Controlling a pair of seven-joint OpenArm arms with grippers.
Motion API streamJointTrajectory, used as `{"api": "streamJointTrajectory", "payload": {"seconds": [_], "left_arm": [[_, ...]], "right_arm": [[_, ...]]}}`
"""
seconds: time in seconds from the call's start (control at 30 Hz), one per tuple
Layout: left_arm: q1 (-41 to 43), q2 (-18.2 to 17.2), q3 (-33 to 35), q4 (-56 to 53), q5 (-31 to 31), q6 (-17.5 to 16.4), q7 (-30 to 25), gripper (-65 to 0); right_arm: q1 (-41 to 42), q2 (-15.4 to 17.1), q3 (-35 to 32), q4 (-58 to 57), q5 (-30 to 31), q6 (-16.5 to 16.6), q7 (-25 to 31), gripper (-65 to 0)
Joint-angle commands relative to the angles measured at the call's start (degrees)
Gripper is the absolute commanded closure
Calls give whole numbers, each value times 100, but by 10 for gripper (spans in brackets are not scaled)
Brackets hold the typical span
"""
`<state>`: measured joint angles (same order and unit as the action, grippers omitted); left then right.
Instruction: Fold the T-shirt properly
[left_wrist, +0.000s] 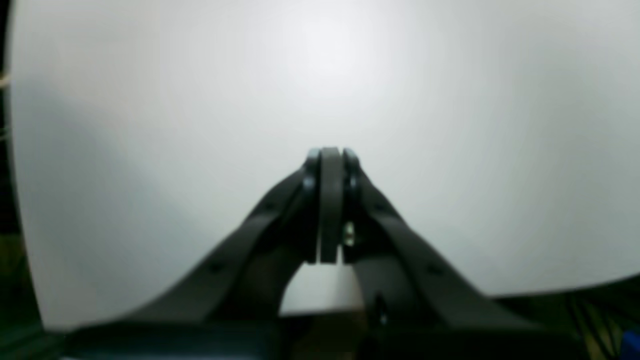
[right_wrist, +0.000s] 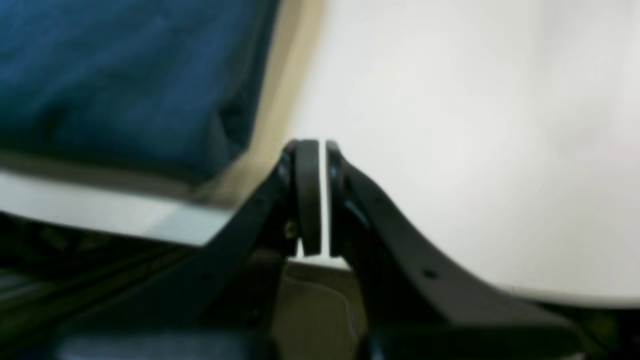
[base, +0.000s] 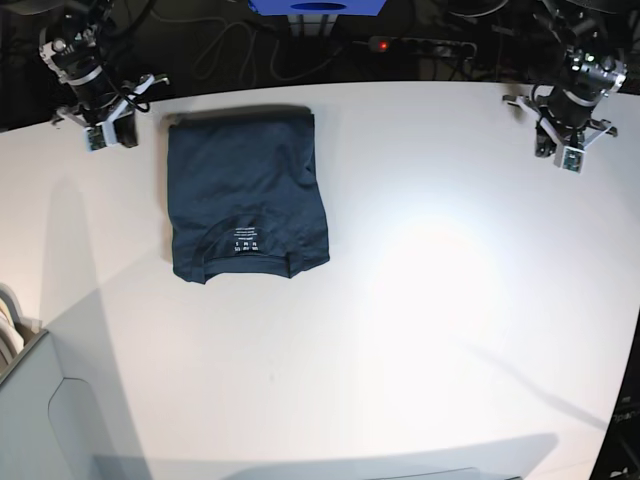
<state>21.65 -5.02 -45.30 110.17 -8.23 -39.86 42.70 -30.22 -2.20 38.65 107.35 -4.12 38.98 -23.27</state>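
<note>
- left wrist view: my left gripper (left_wrist: 330, 155) has its jaws pressed together with nothing between them. below it only the bare white table (left_wrist: 450, 125); no cloth in this view. i judge the arm is clear of the work so it drags nothing.
- right wrist view: my right gripper (right_wrist: 317, 147) is drawn narrow, a thin bright sliver between the pads, and nothing pinched. the t-shirt (right_wrist: 125, 75) shows up and to the left as a blurred blue mass, near the fingers but apart from them. the table edge (right_wrist: 100, 210) runs under the cloth there.
- base view: the t-shirt (base: 245, 195) lies as a tidy rectangle toward the table's far left corner, collar end turned to the near edge, small white label (base: 245, 240) showing. sleeves look tucked under, sides fairly straight.
- base view: the right gripper (base: 110, 130) sits at the far left corner, just beside the shirt's far edge, not touching. the left gripper (base: 565, 145) sits at the far right corner, well apart from the shirt.
- judgement: both tools empty and pulled to the far corners, cloth compact and square. reads as fold finished, arms still moving. any flaw in the hidden layers i cannot tell.
</note>
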Motion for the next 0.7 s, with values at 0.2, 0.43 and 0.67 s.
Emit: {"api": "streamJointTrajectory", "payload": {"seconds": [0.2, 0.43, 0.67], "left_arm": [[1532, 93, -11, 715, -78, -14, -81, 0], [2754, 576, 235, -138, -25, -14, -292, 0], [2349, 392, 1088, -2784, -8, -14, -1294, 0]], "right_arm": [[-1396, -339, 262, 698, 91, 102, -930, 0], [-1651, -303, 157, -524, 100, 102, -948, 0], [-657, 497, -846, -3654, 82, 102, -271, 0]]}}
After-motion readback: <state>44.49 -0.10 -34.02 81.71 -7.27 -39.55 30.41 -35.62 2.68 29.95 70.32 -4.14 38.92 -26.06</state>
